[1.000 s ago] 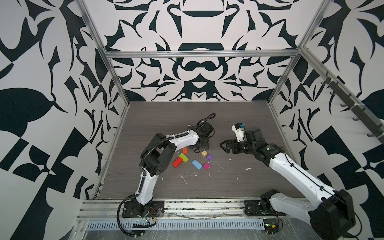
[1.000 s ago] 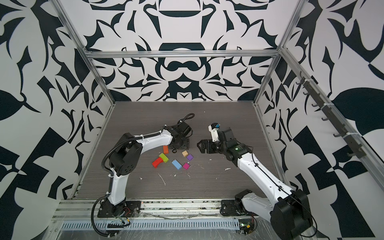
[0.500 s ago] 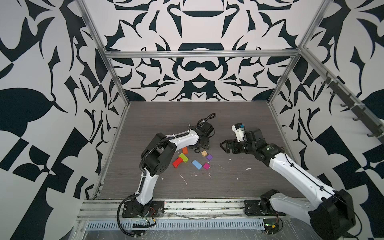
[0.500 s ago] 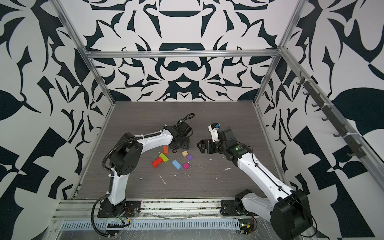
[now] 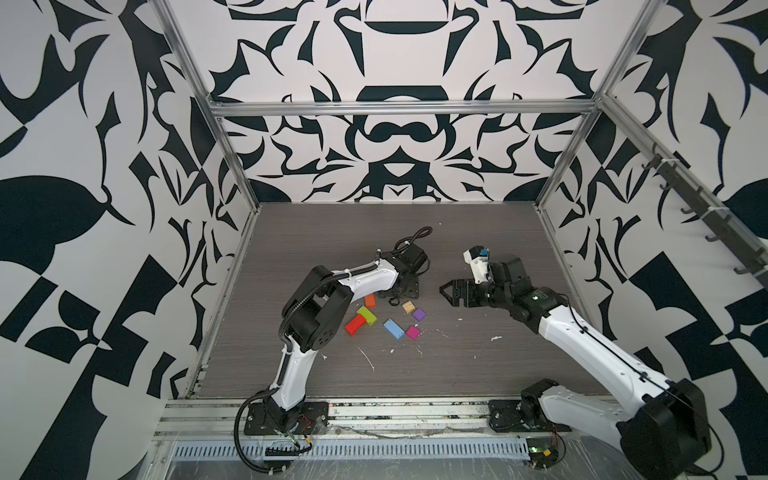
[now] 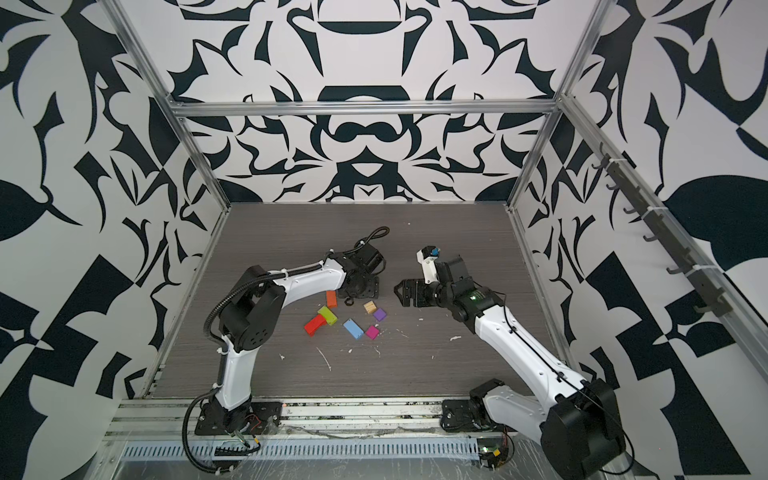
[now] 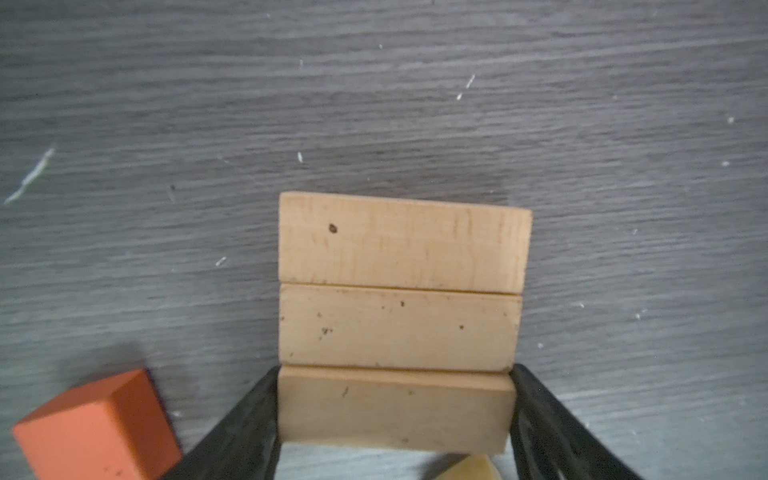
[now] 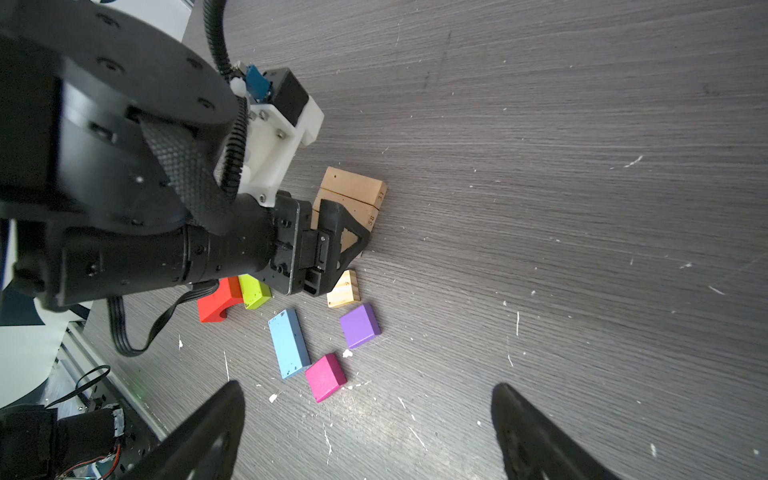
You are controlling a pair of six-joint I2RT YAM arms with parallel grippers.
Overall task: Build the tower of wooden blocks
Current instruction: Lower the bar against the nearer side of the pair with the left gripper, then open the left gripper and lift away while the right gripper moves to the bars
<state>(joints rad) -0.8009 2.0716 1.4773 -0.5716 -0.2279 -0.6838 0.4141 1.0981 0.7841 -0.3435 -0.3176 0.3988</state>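
Note:
Three plain tan oblongs (image 7: 399, 245) lie side by side on the table, a flat row that is all I see of the wood block tower. My left gripper (image 7: 395, 399) is shut on the ends of the nearest one (image 7: 395, 415); from above the gripper (image 5: 401, 291) hides the row. Loose wood blocks lie close by: orange (image 5: 370, 300), lime-green (image 5: 367, 314), red (image 5: 354, 324), blue (image 5: 393, 328), magenta (image 5: 413, 331), purple (image 5: 418, 314) and a tan cube (image 5: 409, 307). My right gripper (image 5: 446, 291) hovers open to the right of them, empty (image 8: 365, 399).
White flecks and scratches (image 5: 368, 359) mark the grey wood-grain table. Patterned walls with metal frame posts (image 5: 232, 166) close in the left, back and right sides. Both arm bases (image 5: 286, 415) sit on the front rail. The left arm's cable (image 5: 415, 237) loops behind its wrist.

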